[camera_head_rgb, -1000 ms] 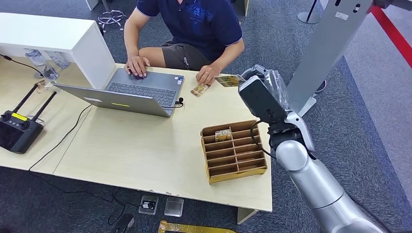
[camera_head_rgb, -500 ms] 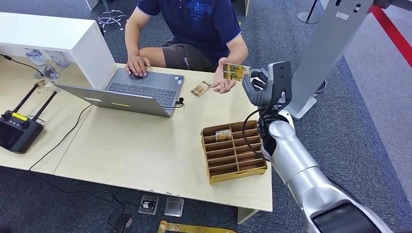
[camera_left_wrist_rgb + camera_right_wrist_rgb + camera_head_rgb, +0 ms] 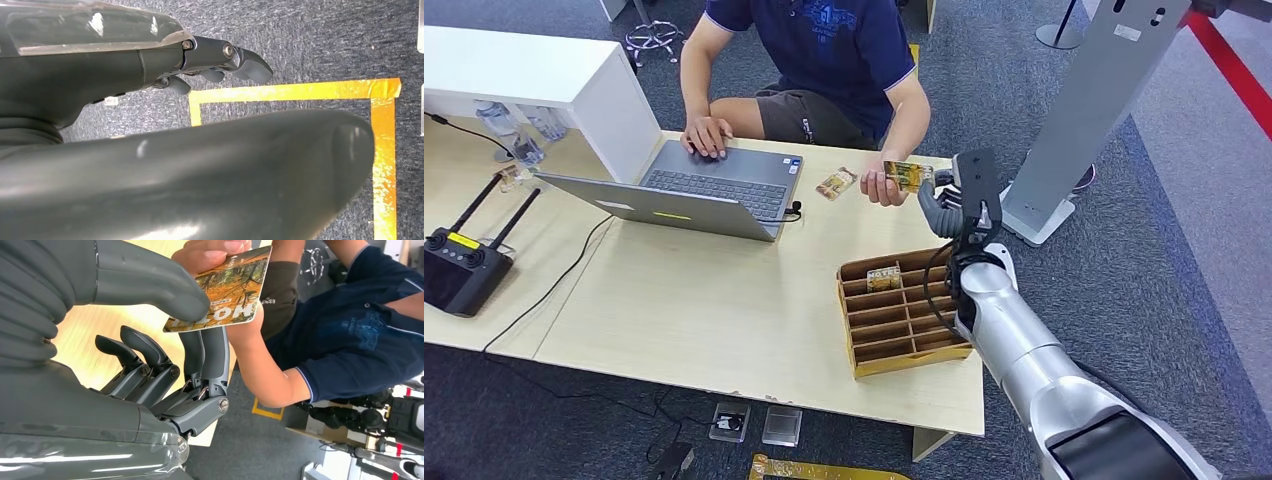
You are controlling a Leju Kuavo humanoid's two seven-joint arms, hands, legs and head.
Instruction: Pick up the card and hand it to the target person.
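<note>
Orange printed hotel card (image 3: 225, 287): pinched by right hand (image 3: 165, 340) and person's hand (image 3: 210, 252); early release risks dropping it.

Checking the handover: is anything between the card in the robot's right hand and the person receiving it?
Nothing visible. The orange printed hotel card is pinched by the right hand, and the person's hand already grips its far edge.
</note>
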